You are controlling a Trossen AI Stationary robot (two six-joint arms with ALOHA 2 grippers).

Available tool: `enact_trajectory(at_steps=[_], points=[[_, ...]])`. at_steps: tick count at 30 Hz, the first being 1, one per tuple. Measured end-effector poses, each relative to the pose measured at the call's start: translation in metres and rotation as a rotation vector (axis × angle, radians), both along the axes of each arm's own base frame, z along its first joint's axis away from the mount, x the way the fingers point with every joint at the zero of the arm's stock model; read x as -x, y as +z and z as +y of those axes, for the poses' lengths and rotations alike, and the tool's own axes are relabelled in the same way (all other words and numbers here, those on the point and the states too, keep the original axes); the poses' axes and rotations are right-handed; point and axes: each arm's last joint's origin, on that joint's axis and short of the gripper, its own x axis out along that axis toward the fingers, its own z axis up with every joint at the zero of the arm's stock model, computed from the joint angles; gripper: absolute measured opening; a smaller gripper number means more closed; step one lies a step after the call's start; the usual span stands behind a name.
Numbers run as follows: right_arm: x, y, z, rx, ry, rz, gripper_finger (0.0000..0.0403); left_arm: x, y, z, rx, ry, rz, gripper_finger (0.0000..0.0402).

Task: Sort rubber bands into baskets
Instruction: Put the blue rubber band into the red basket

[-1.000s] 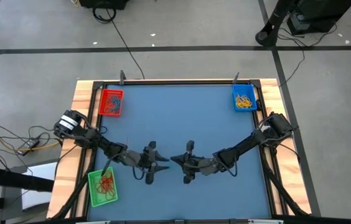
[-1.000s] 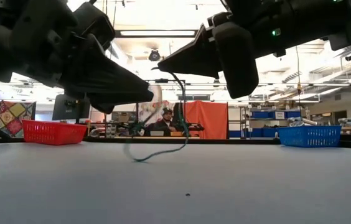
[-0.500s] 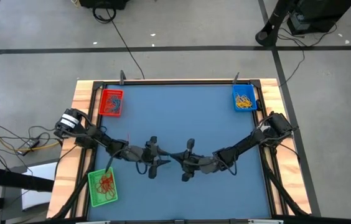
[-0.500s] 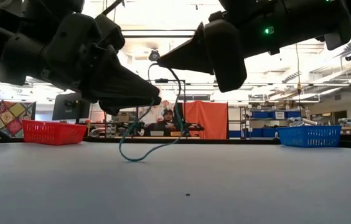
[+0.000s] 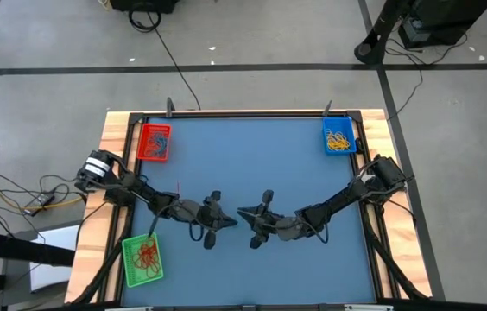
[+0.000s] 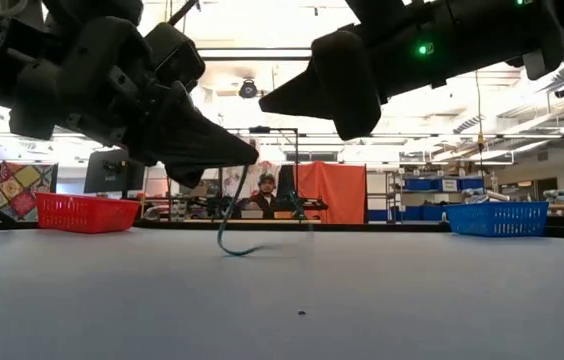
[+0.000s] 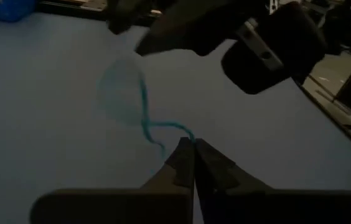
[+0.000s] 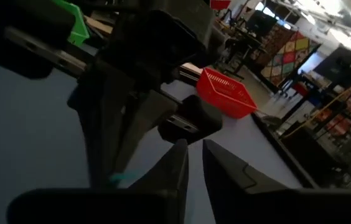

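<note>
A grey concrete floor (image 5: 252, 43) is spreading around the counter (image 5: 252, 164), crossed by dark seams, with a black cable (image 5: 174, 60) trailing over it. A blue mat is covering the counter, framed by pale wood. Beyond the fingers in the low view, ceiling strip lights (image 6: 252, 52) are glowing over a workshop, where an orange partition (image 6: 337, 192) is standing, a person (image 6: 265, 193) is sitting beside it, shelving with blue bins (image 6: 427, 190) is lining the far side, and a patchwork panel (image 6: 24, 190) is hanging.
</note>
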Motion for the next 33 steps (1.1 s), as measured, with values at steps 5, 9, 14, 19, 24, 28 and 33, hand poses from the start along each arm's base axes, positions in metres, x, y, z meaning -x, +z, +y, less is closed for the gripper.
enact_trajectory(at_steps=[5,9,14,19,24,28,33], points=[[0.001,-0.001,0.001,-0.073,-0.012,-0.02,0.0068,-0.002,0.0,0.006,0.004,0.005,0.0,0.0004],[0.004,-0.004,0.006,-0.155,-0.024,-0.029,0.0069,-0.003,0.002,0.013,0.009,0.0,0.004,0.0002],[0.011,-0.015,0.011,-0.259,-0.074,0.02,0.0072,0.0,0.021,0.031,-0.046,0.052,0.029,0.0001],[0.017,-0.027,0.012,-0.413,-0.109,0.083,0.0072,0.015,0.048,0.06,-0.101,0.17,0.091,0.0001],[0.019,-0.031,0.011,-0.498,-0.126,0.099,0.0073,0.041,0.07,0.088,-0.149,0.322,0.178,0.0001],[0.02,-0.031,0.014,-0.53,-0.116,0.098,0.0073,0.061,0.082,0.102,-0.234,0.405,0.232,0.0003],[0.022,-0.032,0.017,-0.557,-0.116,0.097,0.0073,0.084,0.095,0.118,-0.241,0.574,0.255,0.0003]])
